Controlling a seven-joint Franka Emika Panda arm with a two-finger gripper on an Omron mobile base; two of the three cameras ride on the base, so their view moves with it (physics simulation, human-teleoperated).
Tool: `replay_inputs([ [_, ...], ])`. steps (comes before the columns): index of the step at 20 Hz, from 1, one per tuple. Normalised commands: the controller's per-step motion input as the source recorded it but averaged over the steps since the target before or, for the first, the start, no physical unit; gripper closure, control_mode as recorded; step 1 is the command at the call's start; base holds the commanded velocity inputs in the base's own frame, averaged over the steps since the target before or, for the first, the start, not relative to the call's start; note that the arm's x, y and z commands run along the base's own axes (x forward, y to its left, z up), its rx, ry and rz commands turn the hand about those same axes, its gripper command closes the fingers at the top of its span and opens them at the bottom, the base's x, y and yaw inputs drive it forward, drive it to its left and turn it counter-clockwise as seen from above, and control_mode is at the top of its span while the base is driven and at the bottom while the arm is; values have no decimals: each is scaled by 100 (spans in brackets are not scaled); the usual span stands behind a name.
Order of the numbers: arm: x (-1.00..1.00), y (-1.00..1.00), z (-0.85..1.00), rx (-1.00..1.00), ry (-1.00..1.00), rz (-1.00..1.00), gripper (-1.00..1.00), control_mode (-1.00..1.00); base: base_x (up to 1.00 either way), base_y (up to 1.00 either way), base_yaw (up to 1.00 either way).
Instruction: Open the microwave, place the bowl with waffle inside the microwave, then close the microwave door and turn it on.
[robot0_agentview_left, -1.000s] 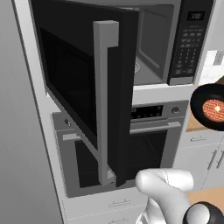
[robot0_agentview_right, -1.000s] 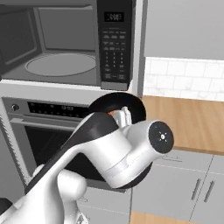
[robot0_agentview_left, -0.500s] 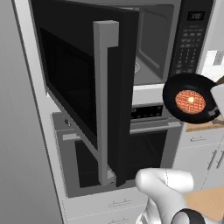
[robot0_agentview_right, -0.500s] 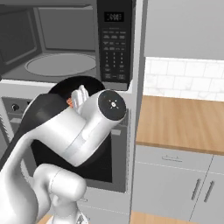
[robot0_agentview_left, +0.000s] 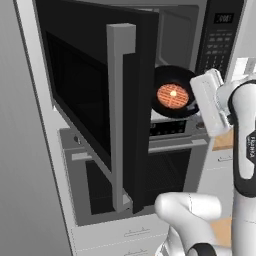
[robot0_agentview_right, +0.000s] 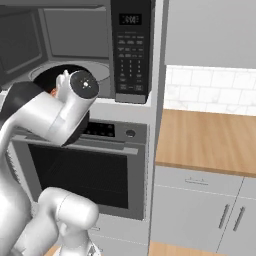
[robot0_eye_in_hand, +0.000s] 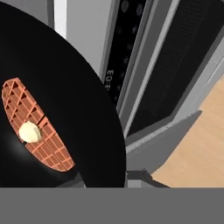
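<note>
The microwave (robot0_agentview_left: 220, 40) stands with its door (robot0_agentview_left: 95, 90) swung wide open to the left, grey bar handle (robot0_agentview_left: 117, 115) facing me. A black bowl (robot0_agentview_left: 172, 92) with a round waffle (robot0_agentview_left: 172, 96) hangs in the air at the lower mouth of the open cavity. My gripper (robot0_agentview_left: 199, 102) is shut on the bowl's right rim. In the right base view the arm covers most of the bowl (robot0_agentview_right: 65, 70), in front of the glass turntable (robot0_agentview_right: 97, 70). The hand view has the bowl (robot0_eye_in_hand: 78, 105) on the left, waffle (robot0_eye_in_hand: 39, 131) inside, and my gripper (robot0_eye_in_hand: 124, 177) on its rim.
Below the microwave is an oven (robot0_agentview_right: 80, 170) with a horizontal handle and a control strip (robot0_agentview_left: 172, 127). A wooden counter (robot0_agentview_right: 210, 140) over grey cabinets lies to the right. The open door blocks the space to the left of the cavity.
The arm has carried the bowl leftward, from beside the keypad over the counter to the front of the open microwave cavity. The door has not moved.
</note>
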Motion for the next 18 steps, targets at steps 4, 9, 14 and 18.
replay_inputs([
  [4, 100, 90, 4, 11, -1, -10, 100, -100, 0, 0, 0],
  [9, 100, 42, 20, 6, 14, -13, 100, -100, 0, 0, 0],
  [14, 96, 50, 38, 1, 12, -8, 100, -100, 0, 0, 0],
  [18, 78, 66, 20, 0, 1, -6, 100, -100, 0, 0, 0],
])
